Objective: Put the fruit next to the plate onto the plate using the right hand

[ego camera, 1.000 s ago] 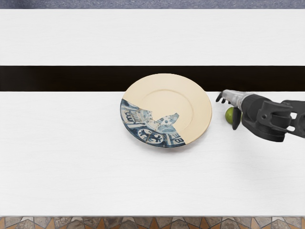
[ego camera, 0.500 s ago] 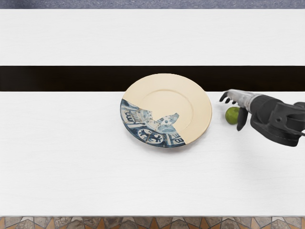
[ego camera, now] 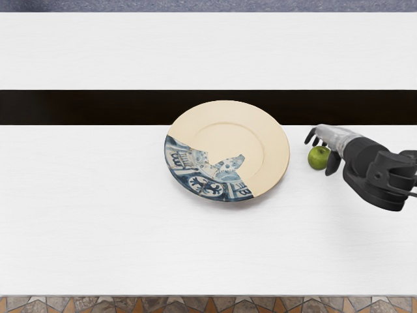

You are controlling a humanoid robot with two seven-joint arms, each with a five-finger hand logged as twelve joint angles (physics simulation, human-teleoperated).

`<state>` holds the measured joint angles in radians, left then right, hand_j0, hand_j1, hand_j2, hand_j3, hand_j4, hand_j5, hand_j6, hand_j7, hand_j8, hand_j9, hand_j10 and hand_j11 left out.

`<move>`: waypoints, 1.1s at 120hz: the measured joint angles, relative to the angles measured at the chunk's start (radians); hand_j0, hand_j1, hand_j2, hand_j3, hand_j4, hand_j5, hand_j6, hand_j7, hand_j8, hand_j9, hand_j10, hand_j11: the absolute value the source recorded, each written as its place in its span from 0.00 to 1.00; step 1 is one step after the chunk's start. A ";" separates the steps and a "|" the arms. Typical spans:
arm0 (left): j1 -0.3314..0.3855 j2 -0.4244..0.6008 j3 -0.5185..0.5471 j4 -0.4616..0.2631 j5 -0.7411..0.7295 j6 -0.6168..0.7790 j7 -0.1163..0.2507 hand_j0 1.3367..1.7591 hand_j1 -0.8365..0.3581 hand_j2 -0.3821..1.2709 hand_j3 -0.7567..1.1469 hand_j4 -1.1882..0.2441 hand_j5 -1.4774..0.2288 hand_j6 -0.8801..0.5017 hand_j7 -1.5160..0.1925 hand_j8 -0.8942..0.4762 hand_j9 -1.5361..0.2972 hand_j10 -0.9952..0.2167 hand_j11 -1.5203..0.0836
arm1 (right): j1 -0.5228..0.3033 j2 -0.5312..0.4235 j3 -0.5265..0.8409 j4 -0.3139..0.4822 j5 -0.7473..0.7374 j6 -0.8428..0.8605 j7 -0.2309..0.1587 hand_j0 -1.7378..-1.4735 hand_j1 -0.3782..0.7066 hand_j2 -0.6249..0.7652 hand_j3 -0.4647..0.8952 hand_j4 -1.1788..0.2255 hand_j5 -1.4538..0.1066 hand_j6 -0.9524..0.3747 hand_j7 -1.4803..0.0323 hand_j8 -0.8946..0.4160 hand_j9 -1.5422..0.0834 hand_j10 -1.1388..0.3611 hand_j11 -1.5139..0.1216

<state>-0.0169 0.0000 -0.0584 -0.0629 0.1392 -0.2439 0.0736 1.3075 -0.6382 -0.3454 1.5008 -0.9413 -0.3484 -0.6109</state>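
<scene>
Fruit (ego camera: 318,157) beside plate (ego camera: 285,154) rim (hand (ego camera: 330,143) adjacent)

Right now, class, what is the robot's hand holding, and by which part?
Nothing: the right hand is open beside the green fruit, which lies on the table.

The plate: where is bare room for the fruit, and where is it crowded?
The whole plate is bare, cream part and blue patterned corner alike. The table left of it and in front of it is free too. Crowded only at its right: the green fruit lies near the rim, the right robot hand beside it.
</scene>
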 joint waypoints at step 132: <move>0.000 0.000 0.000 0.000 0.000 0.000 0.000 0.76 0.99 0.23 0.40 0.83 0.87 0.64 0.89 0.65 0.84 0.82 0.95 | 0.013 -0.039 0.061 -0.009 0.003 -0.003 0.000 0.32 0.57 0.56 0.34 0.42 0.36 0.37 0.40 0.25 0.40 0.32 0.38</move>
<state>-0.0169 0.0000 -0.0585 -0.0629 0.1391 -0.2439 0.0735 1.3205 -0.6774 -0.2841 1.4918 -0.9383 -0.3516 -0.6104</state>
